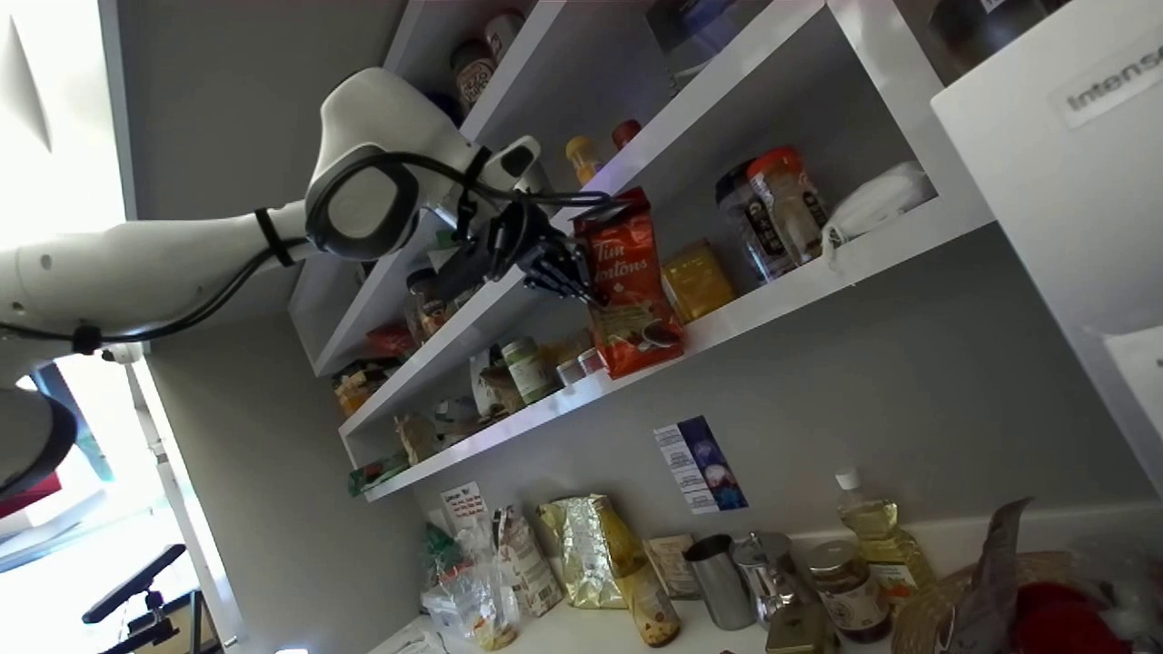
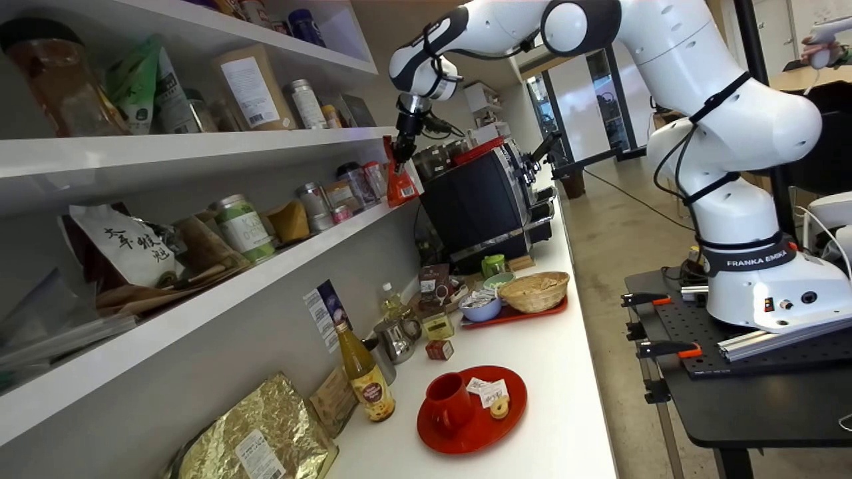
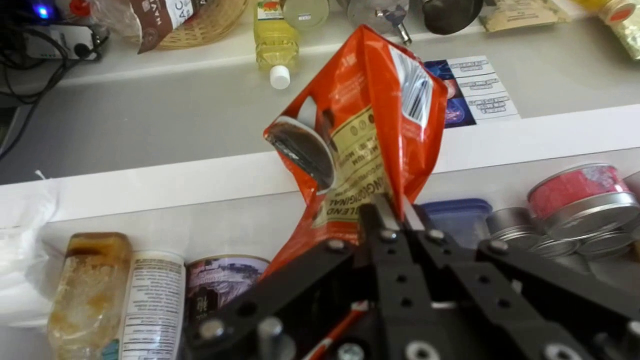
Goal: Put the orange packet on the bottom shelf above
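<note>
The orange packet, red-orange with a cream label and cup picture, hangs upright in an exterior view (image 1: 631, 282) and shows small in an exterior view (image 2: 403, 186). The wrist view shows its lower part (image 3: 345, 140). My gripper (image 3: 395, 212) is shut on a side edge of the packet; it also shows in both exterior views (image 1: 589, 289) (image 2: 399, 163). The packet overlaps the front edge of the bottom shelf (image 1: 800, 292) (image 2: 226, 311) (image 3: 150, 185). I cannot tell whether it touches the shelf. Its upper part is partly hidden by the gripper in the wrist view.
A yellow-orange box (image 1: 698, 282) stands on the shelf beside the packet, with red-lidded jar (image 1: 789, 204) and white bag (image 1: 881, 202) further along. A blue-lidded container (image 3: 457, 217) and tins (image 3: 582, 195) lie on the gripper's other side. Another shelf edge (image 1: 690, 104) runs above.
</note>
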Robot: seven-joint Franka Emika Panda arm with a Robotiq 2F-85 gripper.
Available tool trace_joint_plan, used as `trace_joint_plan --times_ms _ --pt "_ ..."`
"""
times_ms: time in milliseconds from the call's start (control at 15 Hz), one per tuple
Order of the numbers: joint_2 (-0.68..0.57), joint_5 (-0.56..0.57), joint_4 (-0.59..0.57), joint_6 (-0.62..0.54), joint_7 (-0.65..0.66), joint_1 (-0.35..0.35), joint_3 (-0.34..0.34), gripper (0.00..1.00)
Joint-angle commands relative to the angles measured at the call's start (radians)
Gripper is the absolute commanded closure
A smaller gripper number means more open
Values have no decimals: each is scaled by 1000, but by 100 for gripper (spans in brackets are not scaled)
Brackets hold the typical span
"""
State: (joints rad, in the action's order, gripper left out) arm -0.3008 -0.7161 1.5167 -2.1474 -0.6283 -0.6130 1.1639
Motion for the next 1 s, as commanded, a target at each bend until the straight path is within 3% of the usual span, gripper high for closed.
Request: trace_joint_plan --times_ms 0,267,333,467,533,600,933 --pt "-204 -130 -241 78 -13 235 -99 97" --pt "-295 -166 -432 100 15 401 -185 97" --pt "-244 -45 -461 61 58 507 -356 97" --pt "-256 23 -544 68 80 607 -481 97" --pt "-315 -53 -606 115 57 580 -389 97" --pt "-324 -43 -648 125 66 617 -426 97" --pt "-415 -68 -859 139 92 711 -475 98"
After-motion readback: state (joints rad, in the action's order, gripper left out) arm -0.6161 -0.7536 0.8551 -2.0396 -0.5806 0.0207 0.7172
